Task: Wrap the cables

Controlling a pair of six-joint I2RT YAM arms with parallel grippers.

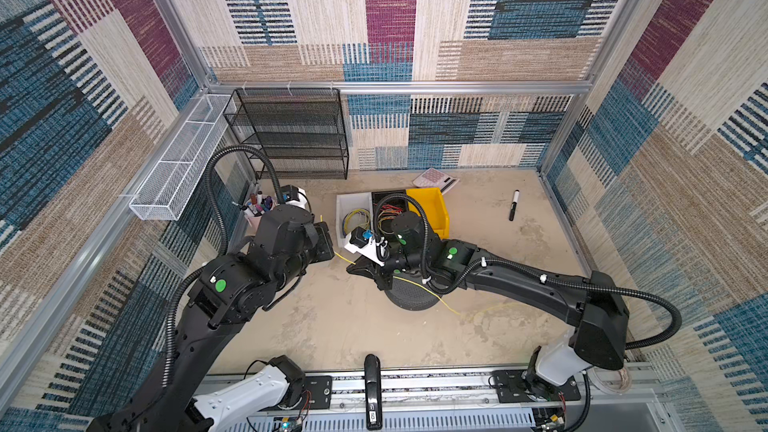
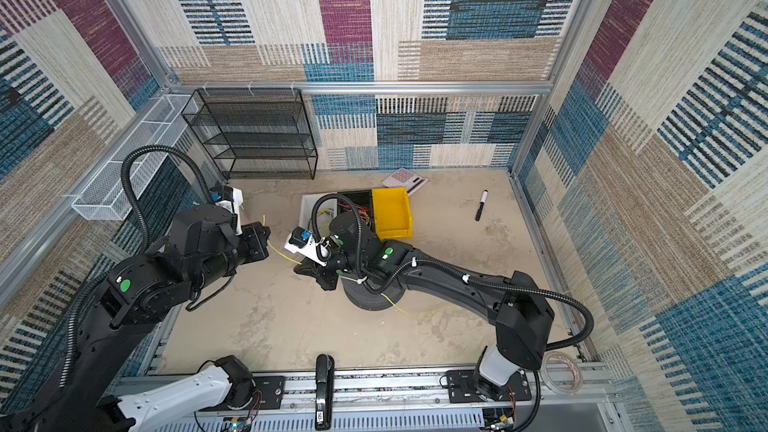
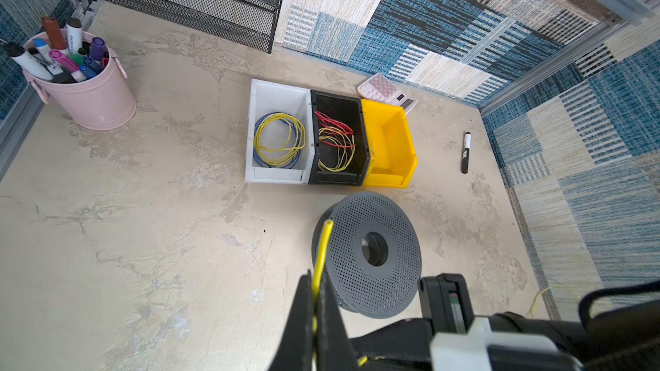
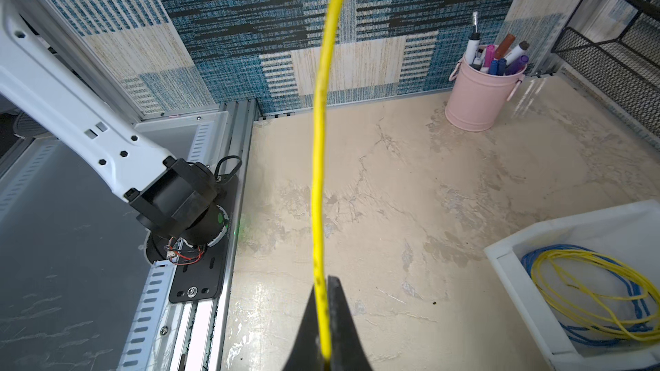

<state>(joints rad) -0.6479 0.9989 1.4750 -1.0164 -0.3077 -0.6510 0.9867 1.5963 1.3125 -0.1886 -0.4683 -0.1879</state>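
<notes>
The cable [image 1: 344,258] is a thin yellow wire, and both grippers are shut on it. My left gripper [image 1: 330,238] pinches it near one end, whose short tip pokes past the fingers [image 3: 323,244]. The wire spans a short gap to my right gripper [image 1: 351,270], which clamps it just left of a grey perforated spool [image 1: 411,299]. From there the wire crosses the spool and trails right over the table. In the wrist views it runs between the shut jaws of my left gripper [image 3: 316,276] and of my right gripper [image 4: 324,285]. The spool [image 3: 371,255] lies flat.
Behind the spool stand a white bin [image 3: 278,91] holding a yellow-and-blue coil, a black bin [image 3: 337,101] with red and yellow wires, and a yellow bin [image 3: 389,144]. A calculator [image 1: 434,178], a marker [image 1: 514,205], a pink marker bucket [image 3: 93,101] and a black mesh shelf [image 1: 291,135] stand farther back.
</notes>
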